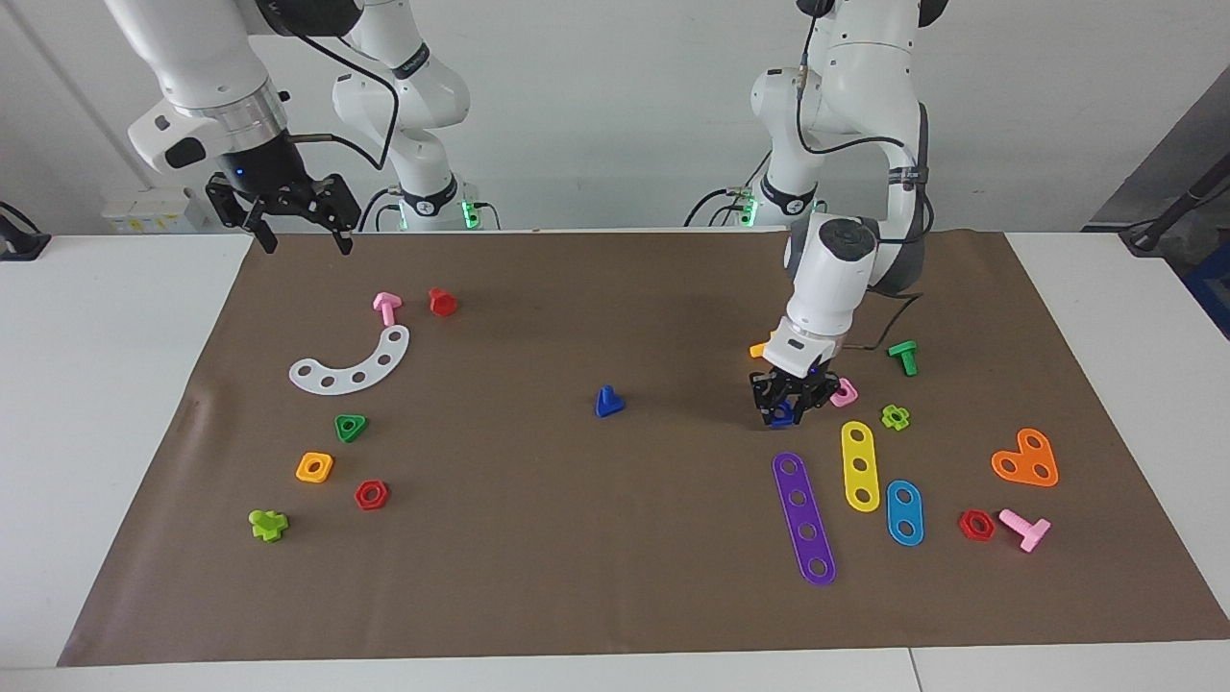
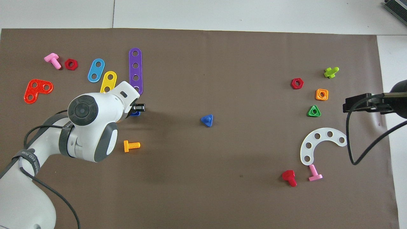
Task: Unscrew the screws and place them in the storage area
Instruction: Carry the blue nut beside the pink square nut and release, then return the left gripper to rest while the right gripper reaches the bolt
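The blue screw stands head-down mid-mat, well apart from the storage area with its white curved strip toward the right arm's end. The left gripper, fingers closed on a blue nut, hangs low beside the purple strip. The right gripper waits, fingers open, over the mat's side edge.

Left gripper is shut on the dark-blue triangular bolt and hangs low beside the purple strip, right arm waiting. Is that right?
Not quite. The left gripper is shut on a dark-blue nut, not the dark-blue triangular bolt, which lies free at mid-mat in the facing view. The rest holds: it hangs low beside the purple strip, and the right gripper waits.
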{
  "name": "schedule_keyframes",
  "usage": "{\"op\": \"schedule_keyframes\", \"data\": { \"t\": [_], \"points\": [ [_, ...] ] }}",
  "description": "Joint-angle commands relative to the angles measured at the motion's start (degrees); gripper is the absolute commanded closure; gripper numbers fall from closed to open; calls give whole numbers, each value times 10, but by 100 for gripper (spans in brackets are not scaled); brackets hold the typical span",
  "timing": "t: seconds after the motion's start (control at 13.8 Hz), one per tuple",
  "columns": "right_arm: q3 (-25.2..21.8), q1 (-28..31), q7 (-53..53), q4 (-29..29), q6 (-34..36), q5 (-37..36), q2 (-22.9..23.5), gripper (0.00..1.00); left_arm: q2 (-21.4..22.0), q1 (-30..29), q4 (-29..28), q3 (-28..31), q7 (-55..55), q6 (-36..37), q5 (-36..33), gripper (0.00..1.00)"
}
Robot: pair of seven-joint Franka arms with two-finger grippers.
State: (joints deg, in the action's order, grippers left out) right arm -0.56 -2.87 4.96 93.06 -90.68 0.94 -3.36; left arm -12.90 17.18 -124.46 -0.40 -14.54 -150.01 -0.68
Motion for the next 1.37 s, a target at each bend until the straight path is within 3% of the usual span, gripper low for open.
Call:
{"op": "schedule_keyframes", "data": {
  "t": [0.0, 0.07, 0.14, 0.29, 0.51, 0.94, 1.3],
  "points": [
    [10, -20, 21, -2, -13, 10, 15, 0, 24, -12, -40, -6, 15, -32, -8, 52],
    [10, -30, 36, -2, -19, 11, 21, 0, 25, -11, -40, -6, 16, -30, -8, 11],
    [10, -43, 50, -2, -25, 11, 23, 0, 26, -11, -39, -5, 16, -27, -8, 0],
    [12, -65, 71, 4, -47, 12, 36, 0, 26, -12, -32, -5, 16, -26, -8, 0],
    [12, -133, 149, 1, -115, 25, 101, 0, 46, -13, -6, -3, 14, 16, -8, 0],
    [12, -263, 312, 2, -301, 17, 225, 0, 82, -63, 132, -3, 88, 280, -8, 0],
    [12, -289, 309, 54, -403, 15, 267, 0, 108, -125, 279, 0, 155, 470, -7, 0]
  ]
}}
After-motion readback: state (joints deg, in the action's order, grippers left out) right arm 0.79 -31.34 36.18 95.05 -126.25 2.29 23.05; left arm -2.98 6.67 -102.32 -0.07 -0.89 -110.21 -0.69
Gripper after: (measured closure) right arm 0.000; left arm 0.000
